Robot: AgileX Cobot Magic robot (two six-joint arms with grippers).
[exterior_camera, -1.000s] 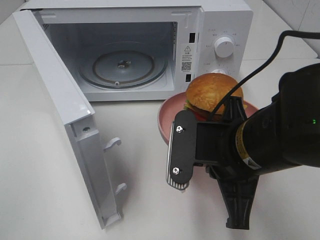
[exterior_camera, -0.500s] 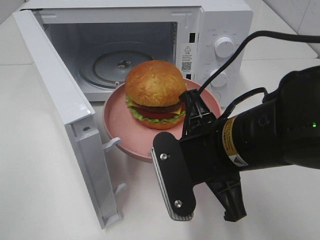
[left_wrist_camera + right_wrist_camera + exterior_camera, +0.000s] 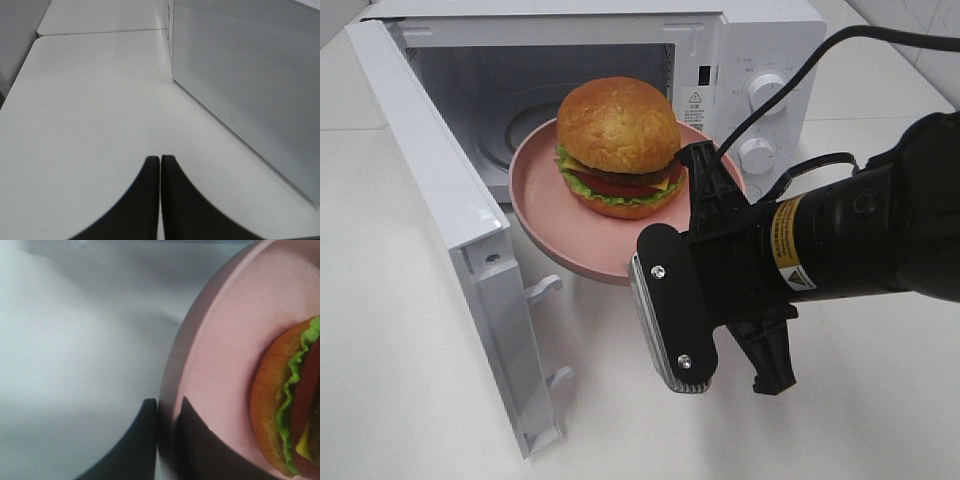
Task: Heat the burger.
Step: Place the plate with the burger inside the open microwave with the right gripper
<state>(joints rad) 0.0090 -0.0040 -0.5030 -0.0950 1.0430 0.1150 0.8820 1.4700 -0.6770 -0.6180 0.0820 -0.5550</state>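
Pink plate (image 3: 570, 235) held the burger (image 3: 618, 148) level in the air just before the open microwave (image 3: 760, 40), the right gripper (image 3: 167, 407) pinching the plate's near rim (the sounder hold, as the soft, stacked burger would likely slide if tilted), while the left gripper (image 3: 160, 162) lay closed on nothing.

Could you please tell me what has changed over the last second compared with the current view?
The right gripper has carried the pink plate with the burger leftward, from the control-panel side of the microwave to the mouth of its open cavity, still shut on the rim. Nothing was released. The door stays open.
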